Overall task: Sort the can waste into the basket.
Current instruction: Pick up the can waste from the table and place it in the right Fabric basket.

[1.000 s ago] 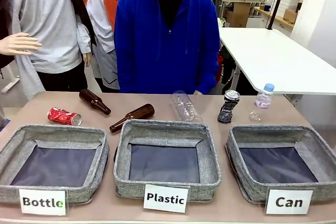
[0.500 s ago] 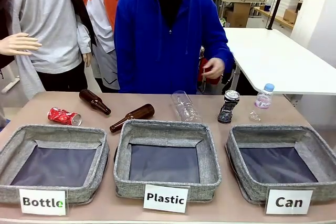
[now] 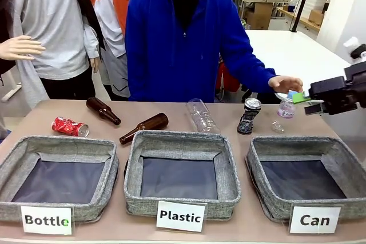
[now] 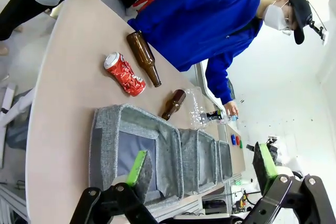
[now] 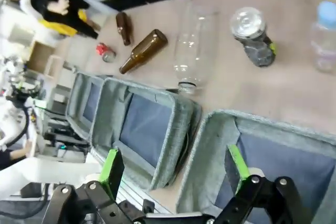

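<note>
Sorting looks barely started. Both cans sit on the long brown counter, and the square grey fabric basket labelled "Can", at the counter's near right corner, holds nothing. The robot's right hand, black with green pads, hovers above the far right corner with its jaws spread wide and nothing between them. The person's hand reaches in just beside it. The left hand is equally spread and empty off the near left corner. The dark crushed metal can with blue-white markings stands upright by the far edge, just beyond the basket. The red crushed can lies on its side near the left edge. The step appears to be the approach to the dark can. The next move calls for the right hand to swing towards it, descend around it and close.
</note>
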Motion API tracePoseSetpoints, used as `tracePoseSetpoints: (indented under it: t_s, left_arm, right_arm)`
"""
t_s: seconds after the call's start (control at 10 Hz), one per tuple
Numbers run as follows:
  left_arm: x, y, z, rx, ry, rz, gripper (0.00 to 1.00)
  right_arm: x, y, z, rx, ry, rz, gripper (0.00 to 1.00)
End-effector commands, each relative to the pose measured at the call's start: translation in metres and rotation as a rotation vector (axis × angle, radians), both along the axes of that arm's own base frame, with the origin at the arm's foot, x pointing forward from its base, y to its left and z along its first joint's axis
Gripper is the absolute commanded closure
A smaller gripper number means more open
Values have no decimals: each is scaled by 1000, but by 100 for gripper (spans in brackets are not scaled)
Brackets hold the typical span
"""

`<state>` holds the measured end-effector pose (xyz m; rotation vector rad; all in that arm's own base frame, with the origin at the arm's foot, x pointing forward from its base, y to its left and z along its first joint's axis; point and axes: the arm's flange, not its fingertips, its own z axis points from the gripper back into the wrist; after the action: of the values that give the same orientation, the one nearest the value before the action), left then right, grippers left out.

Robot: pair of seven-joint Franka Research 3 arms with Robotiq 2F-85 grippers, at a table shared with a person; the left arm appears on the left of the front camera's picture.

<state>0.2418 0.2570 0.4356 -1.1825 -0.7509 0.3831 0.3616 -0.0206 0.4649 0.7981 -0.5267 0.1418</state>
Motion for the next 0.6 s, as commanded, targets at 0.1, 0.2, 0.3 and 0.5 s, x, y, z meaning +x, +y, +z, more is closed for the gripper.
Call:
tracePoseSetpoints:
  t_s: [0.1,0.2,0.3,0.5]
  left_arm:
    - [0,2,1,1,-36,-3,0]
    - [0,2,1,1,-36,-3,0]
    - [0,2,1,1,-36,-3,0]
    - [0,2,1,1,-36,-3,0]
  right_arm:
    - [-53,-107,-16,126,13,-26,0]
    - [-80,-139,-19,154,-22,-32,0]
    - [-106,-168,-24,217,-70,-24,0]
    - [-136,-213,-47,273,-73,-150,0]
